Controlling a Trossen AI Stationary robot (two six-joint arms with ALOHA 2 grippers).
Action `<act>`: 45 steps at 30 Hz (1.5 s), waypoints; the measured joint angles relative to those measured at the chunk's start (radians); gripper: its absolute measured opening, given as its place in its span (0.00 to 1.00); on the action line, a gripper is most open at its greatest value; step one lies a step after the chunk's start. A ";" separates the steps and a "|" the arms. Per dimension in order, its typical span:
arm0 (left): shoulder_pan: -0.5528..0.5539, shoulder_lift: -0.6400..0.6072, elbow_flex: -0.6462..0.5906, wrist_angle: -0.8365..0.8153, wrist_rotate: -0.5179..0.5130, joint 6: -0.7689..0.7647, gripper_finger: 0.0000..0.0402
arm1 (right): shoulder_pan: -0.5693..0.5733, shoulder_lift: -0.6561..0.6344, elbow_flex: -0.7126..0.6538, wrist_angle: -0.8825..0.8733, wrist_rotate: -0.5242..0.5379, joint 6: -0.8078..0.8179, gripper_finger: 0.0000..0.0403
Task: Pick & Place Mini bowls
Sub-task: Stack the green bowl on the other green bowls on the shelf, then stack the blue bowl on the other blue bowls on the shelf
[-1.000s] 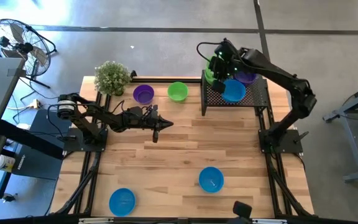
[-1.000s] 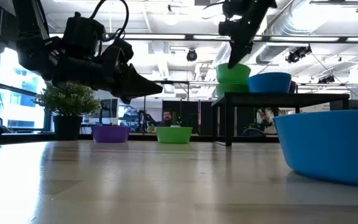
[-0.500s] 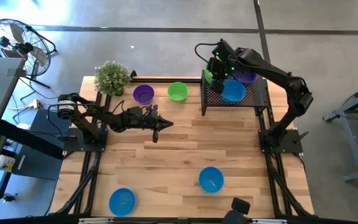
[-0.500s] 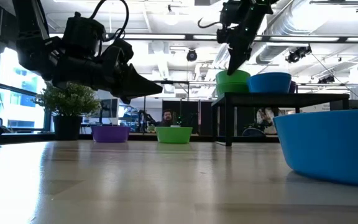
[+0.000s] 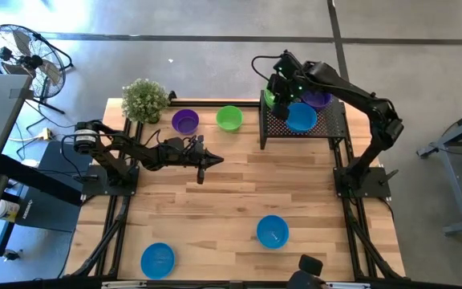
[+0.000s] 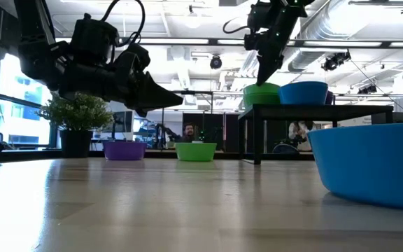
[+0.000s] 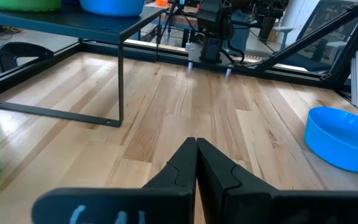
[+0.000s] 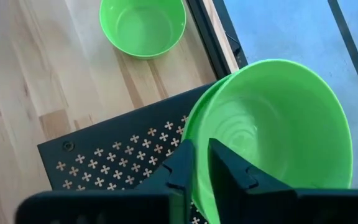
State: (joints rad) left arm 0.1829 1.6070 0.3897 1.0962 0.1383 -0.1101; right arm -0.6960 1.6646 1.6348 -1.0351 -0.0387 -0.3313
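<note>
Grey floor (image 5: 215, 20), standing fan (image 5: 22, 56), ceiling ducts (image 6: 369, 28)

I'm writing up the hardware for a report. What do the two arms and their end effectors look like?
Both arms are black and jointed, bolted to black frame rails at the table's sides. The right arm shows green indicator lights near its wrist and a looping black cable. Each end effector, left and right, has two dark, angular, tapering fingers.

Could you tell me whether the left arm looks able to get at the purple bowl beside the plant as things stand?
Probably yes: the left gripper hangs shut over bare wood, and nothing stands between it and the purple bowl.
</note>
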 joint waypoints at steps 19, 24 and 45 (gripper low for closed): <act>0.000 0.000 0.000 -0.053 -0.006 0.008 0.00 | 0.013 -0.085 -0.035 0.091 -0.076 -0.044 0.05; 0.000 0.000 0.000 -0.053 -0.014 0.008 0.00 | 0.071 -0.221 -0.277 0.373 -0.160 -0.004 0.03; 0.000 0.000 0.000 -0.052 0.009 0.032 0.00 | 0.506 -0.782 -1.247 1.477 -0.129 0.204 0.00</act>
State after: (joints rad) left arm 0.1829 1.6070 0.3901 1.0443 0.1471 -0.0784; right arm -0.1904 0.8823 0.3880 0.4417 -0.1678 -0.1268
